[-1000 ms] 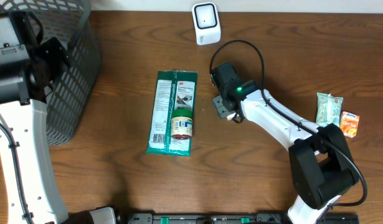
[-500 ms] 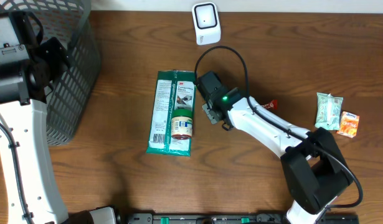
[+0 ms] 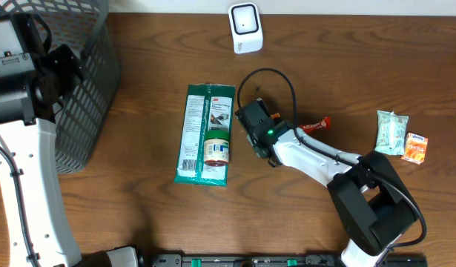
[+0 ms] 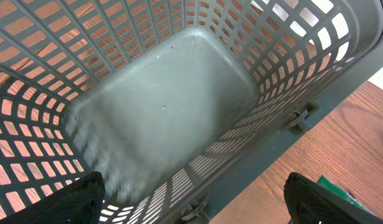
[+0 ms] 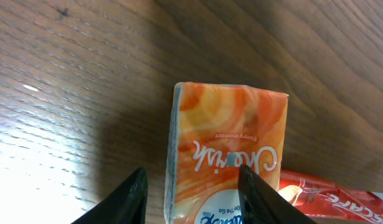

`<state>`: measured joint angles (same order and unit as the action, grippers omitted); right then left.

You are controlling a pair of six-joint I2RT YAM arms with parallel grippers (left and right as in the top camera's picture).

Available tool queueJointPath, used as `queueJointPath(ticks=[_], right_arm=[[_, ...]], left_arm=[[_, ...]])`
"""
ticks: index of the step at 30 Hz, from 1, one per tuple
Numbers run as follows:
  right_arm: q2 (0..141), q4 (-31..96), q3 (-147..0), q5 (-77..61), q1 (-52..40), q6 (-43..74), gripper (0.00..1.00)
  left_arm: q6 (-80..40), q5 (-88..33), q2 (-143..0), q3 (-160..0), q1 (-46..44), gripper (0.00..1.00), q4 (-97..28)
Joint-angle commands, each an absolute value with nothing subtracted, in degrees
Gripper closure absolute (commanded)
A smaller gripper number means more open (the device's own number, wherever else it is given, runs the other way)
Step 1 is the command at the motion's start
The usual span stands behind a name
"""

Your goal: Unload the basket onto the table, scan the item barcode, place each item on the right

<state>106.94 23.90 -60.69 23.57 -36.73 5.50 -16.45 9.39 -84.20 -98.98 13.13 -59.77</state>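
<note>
Right wrist view: right claw, fingers apart, straddles the orange pack, which sits dead ahead, its near end between them.

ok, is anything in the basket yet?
No, the left wrist view shows the basket with only its bare grey floor.

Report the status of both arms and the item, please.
Left jaws wide open over grey basket. Right jaws apart over orange pack, no grip seen. Red sachet close beside it.
</note>
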Motion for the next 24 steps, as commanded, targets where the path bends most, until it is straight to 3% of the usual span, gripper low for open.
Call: queueJointPath(ticks=[1, 5, 11, 18, 21, 24], right_arm=[[106.52, 22.79, -58.13, 23.27, -37.28, 6.37, 0.65], [106.52, 22.70, -57.71, 20.23, -37.28, 6.42, 0.70], [106.52, 20.40, -55.55, 19.46, -37.32, 6.39, 0.67], [106.52, 16.67, -53.76, 18.98, -38.20, 6.37, 0.76], [106.50, 16.86, -53.82, 18.98, -38.37, 6.37, 0.92], [105.51, 18.09, -55.40, 16.49, -38.74, 5.61, 0.91]], left_arm=[[-15.90, 10.13, -84.23, -99.33, 13.43, 0.08, -59.79], [-15.90, 10.13, -84.23, -99.33, 13.43, 0.07, -59.81], [-15.90, 10.13, -84.23, -99.33, 13.43, 0.07, -59.81], [-15.90, 10.13, -84.23, -99.33, 13.43, 0.07, -59.81], [-15.90, 10.13, -84.23, -99.33, 13.43, 0.08, -59.81], [-15.90, 10.13, -84.23, -99.33, 13.43, 0.07, -59.81]])
